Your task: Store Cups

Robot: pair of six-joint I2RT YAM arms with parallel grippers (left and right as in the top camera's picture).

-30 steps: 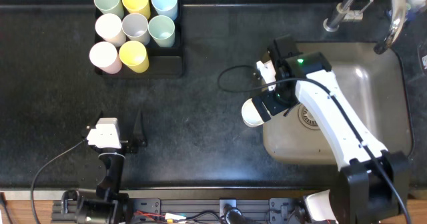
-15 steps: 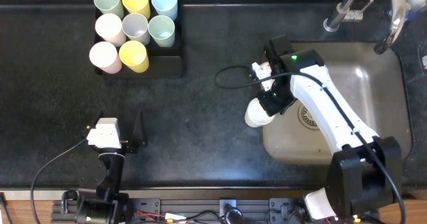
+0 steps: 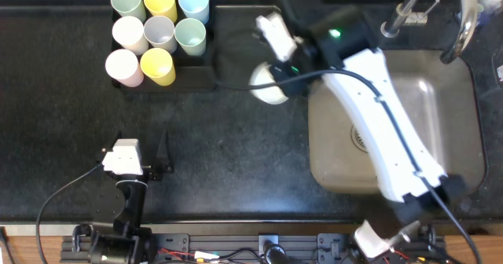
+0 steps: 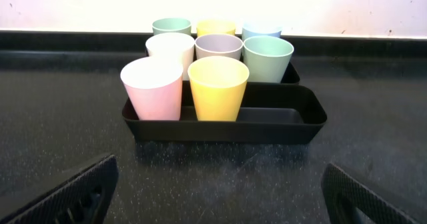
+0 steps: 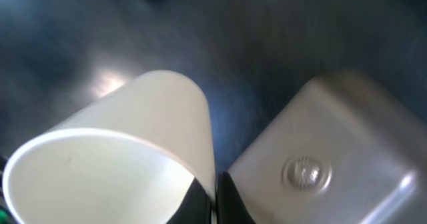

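Observation:
A white cup [image 3: 269, 86] hangs on its side above the dark counter, right of the black tray [image 3: 198, 80], with my right gripper [image 3: 277, 66] shut on its rim. In the right wrist view the cup [image 5: 127, 157] is close up, its wall pinched between the fingers [image 5: 230, 201]. The tray [image 4: 220, 132] holds several upright cups, among them a pink cup [image 4: 153, 87] and a yellow cup [image 4: 216, 87] in the front row; the slot beside the yellow one is bare. My left gripper [image 3: 141, 148] rests open low on the counter, well in front of the tray.
A steel sink [image 3: 440, 122] lies at the right, with its drain [image 5: 305, 173] to the right of the held cup. A tap [image 3: 409, 12] stands at the back right. A black cable [image 3: 236, 82] loops across the counter near the tray.
My right arm has lifted the white cup from the sink's left edge and carried it up and to the left, towards the tray. The left arm has not moved.

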